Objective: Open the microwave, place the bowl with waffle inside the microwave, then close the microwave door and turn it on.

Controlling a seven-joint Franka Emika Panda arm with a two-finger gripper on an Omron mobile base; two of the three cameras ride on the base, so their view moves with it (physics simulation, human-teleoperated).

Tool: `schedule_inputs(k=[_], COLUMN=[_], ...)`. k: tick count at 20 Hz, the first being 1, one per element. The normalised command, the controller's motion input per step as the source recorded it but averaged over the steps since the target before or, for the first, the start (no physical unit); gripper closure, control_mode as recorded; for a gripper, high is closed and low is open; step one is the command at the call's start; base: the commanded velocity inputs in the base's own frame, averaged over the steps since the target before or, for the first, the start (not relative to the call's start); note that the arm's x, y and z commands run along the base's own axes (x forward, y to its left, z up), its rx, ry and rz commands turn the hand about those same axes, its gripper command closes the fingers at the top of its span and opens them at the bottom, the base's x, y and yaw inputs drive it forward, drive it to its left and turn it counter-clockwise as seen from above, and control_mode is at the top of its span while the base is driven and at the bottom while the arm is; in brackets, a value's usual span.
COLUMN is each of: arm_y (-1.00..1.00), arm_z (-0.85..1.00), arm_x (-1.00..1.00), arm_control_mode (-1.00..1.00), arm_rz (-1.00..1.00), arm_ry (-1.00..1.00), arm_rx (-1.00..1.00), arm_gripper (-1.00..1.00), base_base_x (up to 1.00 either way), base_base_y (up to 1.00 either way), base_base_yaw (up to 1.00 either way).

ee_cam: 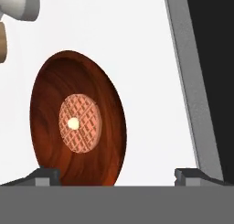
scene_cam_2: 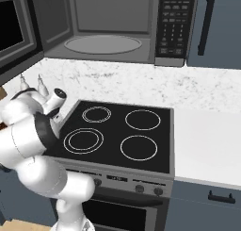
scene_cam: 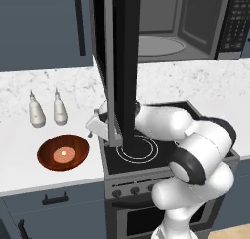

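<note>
**Open claw beside the swung-out door, bowl on the bench**

The claw (ee_cam: 117, 175) stands with its fingers spread wide and nothing between them. In the hand view the bowl (ee_cam: 77, 120) lies just ahead of the left fingertip, on the white bench (ee_cam: 141, 58), and the waffle (ee_cam: 80, 123) sits in its middle with a pale dab at the centre. Just past the right fingertip runs the grey rim of the stovetop, its dark glass beyond.

From the left base camera the door (scene_cam: 122, 62) stands wide open, edge-on, in front of the arm; the bowl (scene_cam: 63, 152) rests on the bench (scene_cam: 19, 155) left of and below the claw (scene_cam: 97, 128), with two pale bottles (scene_cam: 47, 109) behind it.

The microwave (scene_cam_2: 113, 22) hangs above the stovetop (scene_cam_2: 117, 136), its turntable bare. Its keypad (scene_cam_2: 172, 25) carries small white markings, too fine to read.
</note>
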Motion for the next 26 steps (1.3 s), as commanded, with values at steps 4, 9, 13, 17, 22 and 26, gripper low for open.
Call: schedule_inputs(k=[4,9,13,17,22,26], arm_y=[0.44,0.38,0.29,0.22,0.36,0.5], arm_z=[-0.43,-0.39,-0.42,-0.37,-0.19,0.0], arm_x=[0.39,0.25,0.18,0.18,0.17,0.06], arm_control_mode=[-1.0,-1.0,-1.0,-1.0,-1.0,-1.0], arm_rz=[0.0,0.0,0.0,0.0,0.0,-0.01], arm_ry=[0.03,0.0,0.0,0.0,0.0,0.0], arm_rx=[-0.13,-0.14,-0.13,-0.11,-0.08,-0.04], arm_gripper=[-1.0,-1.0,-1.0,-1.0,-1.0,1.0], base_base_x=[0.0,0.0,0.0,0.0,0.0,0.0], base_base_y=[0.0,0.0,0.0,0.0,0.0,0.0], base_base_yaw=[0.0,0.0,0.0,0.0,0.0,0.0])
